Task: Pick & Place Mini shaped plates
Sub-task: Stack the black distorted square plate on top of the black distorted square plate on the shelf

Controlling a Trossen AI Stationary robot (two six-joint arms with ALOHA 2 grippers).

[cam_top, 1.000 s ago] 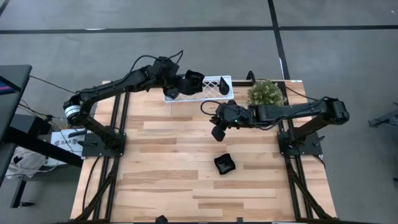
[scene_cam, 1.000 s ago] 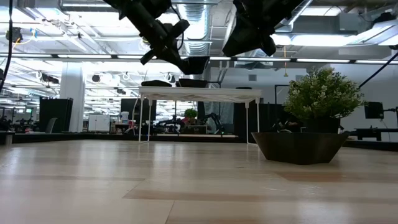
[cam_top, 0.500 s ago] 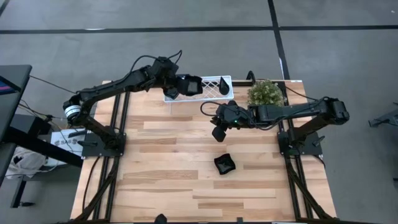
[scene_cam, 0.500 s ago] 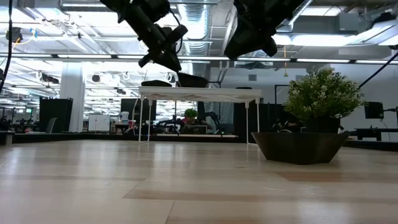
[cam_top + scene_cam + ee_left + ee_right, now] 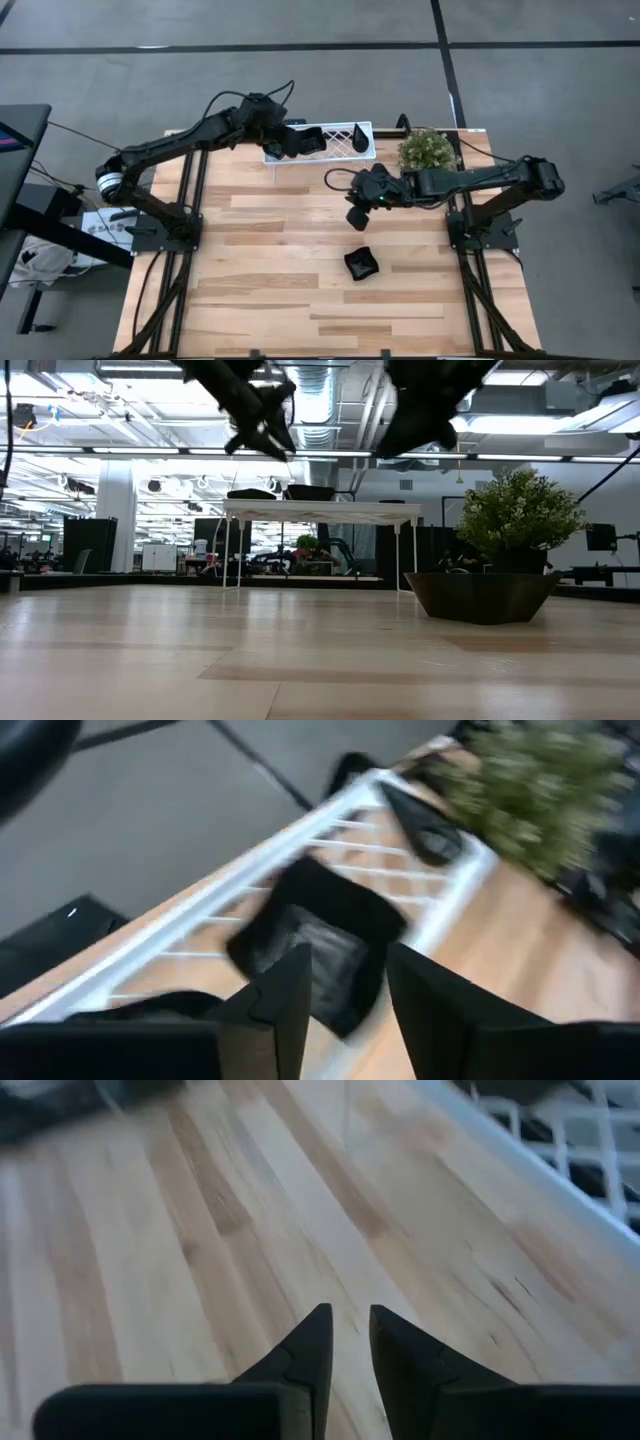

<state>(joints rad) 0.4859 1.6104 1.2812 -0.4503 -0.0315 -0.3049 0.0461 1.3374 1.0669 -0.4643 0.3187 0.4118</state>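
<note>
The left claw [image 5: 293, 141] hangs over the white lattice wire tray [image 5: 345, 150] at the upper middle of the high view, and in the left wrist view its two dark fingers [image 5: 283, 995] stand spread with a gap between them. Beyond that gap a small glossy black squarish plate with a wavy rim [image 5: 318, 946] lies in the tray, apart from both fingers. A black teardrop-shaped plate [image 5: 425, 828] lies further along the same tray. The step in hand looks like the release of the squarish plate into the tray.

To finish it well, the left claw should lift straight up, fingers spread, so neither tip catches the wavy rim or the tray wires, and swing away only once clear of the tray wall.

The right claw [image 5: 356, 216] hovers above the middle of the light wooden counter [image 5: 260, 270], between the tray and a lone black plate [image 5: 361, 265] lying on the boards below centre. Its fingers [image 5: 305, 1345] are nearly pressed together, a narrow slit between them, pinching nothing. For that lone plate it would need to spread first, come down over one edge and pinch the rim. The green bushy plant [image 5: 428, 150] stands just right of the tray, so arm paths should keep clear of it.
</note>
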